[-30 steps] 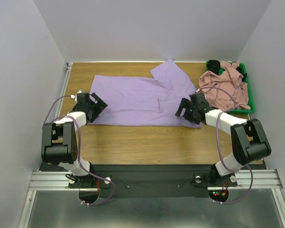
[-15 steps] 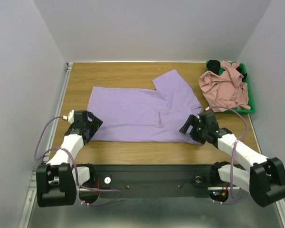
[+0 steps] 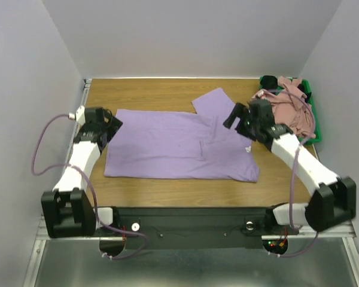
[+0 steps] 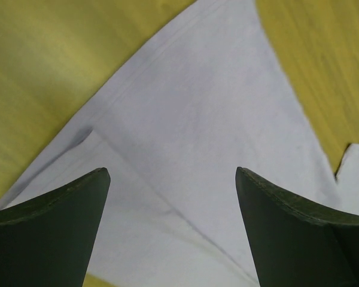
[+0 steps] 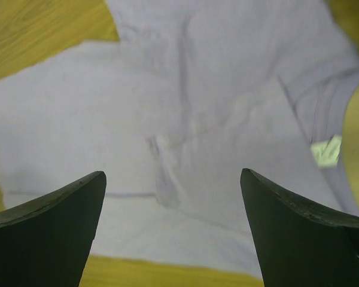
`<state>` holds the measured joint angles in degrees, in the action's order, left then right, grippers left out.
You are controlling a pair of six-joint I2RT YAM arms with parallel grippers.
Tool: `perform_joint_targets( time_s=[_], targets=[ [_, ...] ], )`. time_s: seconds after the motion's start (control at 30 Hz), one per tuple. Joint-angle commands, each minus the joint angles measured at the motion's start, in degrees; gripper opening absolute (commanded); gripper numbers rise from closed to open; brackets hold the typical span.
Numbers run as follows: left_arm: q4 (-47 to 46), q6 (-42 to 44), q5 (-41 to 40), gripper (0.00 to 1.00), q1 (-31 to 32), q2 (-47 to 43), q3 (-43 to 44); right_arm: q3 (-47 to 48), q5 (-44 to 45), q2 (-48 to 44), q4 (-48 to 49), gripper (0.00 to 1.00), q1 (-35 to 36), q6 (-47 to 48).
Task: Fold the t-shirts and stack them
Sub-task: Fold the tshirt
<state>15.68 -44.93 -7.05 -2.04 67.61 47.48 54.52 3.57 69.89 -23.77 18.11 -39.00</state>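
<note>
The lavender t-shirt (image 3: 173, 143) lies spread flat on the wooden table, with one sleeve (image 3: 212, 98) pointing to the far side. My left gripper (image 3: 109, 124) is open and empty over the shirt's far left corner; its wrist view shows lavender cloth (image 4: 191, 113) below the gripper (image 4: 170, 174). My right gripper (image 3: 235, 117) is open and empty above the shirt's right part; its wrist view shows the gripper (image 5: 172, 174) over the cloth (image 5: 167, 101) and the white neck label (image 5: 326, 149). The pink t-shirt (image 3: 287, 113) and the black t-shirt (image 3: 269, 81) lie crumpled in the bin.
The green plastic bin (image 3: 316, 136) stands at the far right of the table, close behind my right arm. Bare wood (image 3: 167, 191) shows along the near edge in front of the shirt. White walls close in the left, far and right sides.
Both grippers first drew the shirt's near edge towards the front, then let go. Now they have lifted up above the shirt, open and empty.
</note>
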Motion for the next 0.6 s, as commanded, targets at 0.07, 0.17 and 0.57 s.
perform_joint_targets(
  time_s=[0.07, 0.17, 0.57],
  targets=[
    [-0.48, 6.86, -0.07, 0.98, -0.59, 17.24, 16.83, 20.25, 8.02, 19.38, 1.80, 1.00, 0.44, 8.58],
    [2.06, 8.19, -1.21, 0.99, -0.59, 25.08, 25.79, 29.83, 9.70, 29.67, 1.80, 1.00, 0.26, 11.40],
    [10.85, 10.03, -5.78, 0.79, -0.77, 53.41, 52.34, 61.58, 14.00, 58.34, 1.80, 1.00, -0.35, 22.48]
  ],
)
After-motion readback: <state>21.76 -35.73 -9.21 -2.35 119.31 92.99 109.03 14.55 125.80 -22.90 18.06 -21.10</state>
